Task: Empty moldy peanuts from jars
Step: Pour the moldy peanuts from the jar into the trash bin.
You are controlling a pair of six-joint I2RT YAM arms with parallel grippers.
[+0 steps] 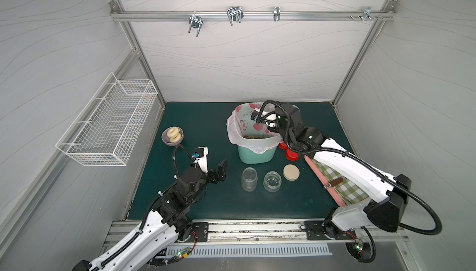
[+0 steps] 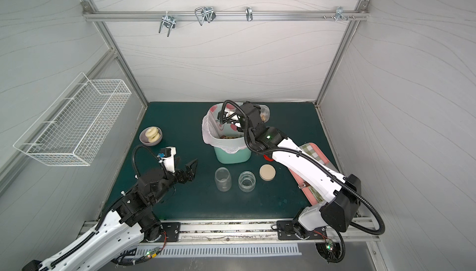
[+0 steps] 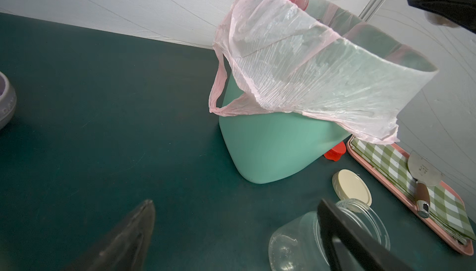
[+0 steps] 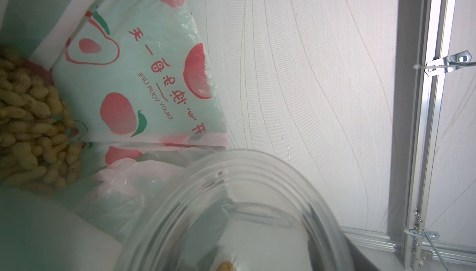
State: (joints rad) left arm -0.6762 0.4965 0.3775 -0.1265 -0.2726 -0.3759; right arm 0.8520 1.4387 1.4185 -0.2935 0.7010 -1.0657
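**A:** Top views first. Where is the right gripper (image 2: 259,118)?

**B:** At the far right corner of the green bin (image 1: 256,154), closed on a tilted jar (image 2: 265,114) with some nuts inside. Most peanuts (image 1: 257,136) lie heaped in the bin's pink bag (image 1: 235,128).

**A:** And the left gripper (image 1: 215,163)?

**B:** Left of the bin, over the green mat (image 1: 206,117), jaws wide and holding nothing. Nearer than the bin stand a tall jar (image 1: 249,179) and a squat jar (image 1: 272,181), both open and empty. A beige lid (image 1: 291,172) lies just right of them. Red lids (image 1: 291,155) lie beside the bin's right wall.

**A:** Left wrist view?

**B:** Its fingers (image 3: 134,236) stand far apart with bare mat between them. One crosses an empty jar (image 3: 291,246); which jar, I cannot tell. Beyond it are the beige lid, one red lid and a pink tray (image 3: 376,173) carrying a checked cloth (image 3: 386,161) and a scraper (image 3: 422,169).

**A:** Right wrist view?

**B:** The tilted jar (image 4: 244,192) sits close to the lens, its mouth rim clear, with one peanut inside. The grip is hidden behind the glass. Past it are the bag's fruit print, the heaped peanuts (image 4: 25,128), and the far wall with a rail (image 4: 427,102) and hooks (image 4: 448,62).
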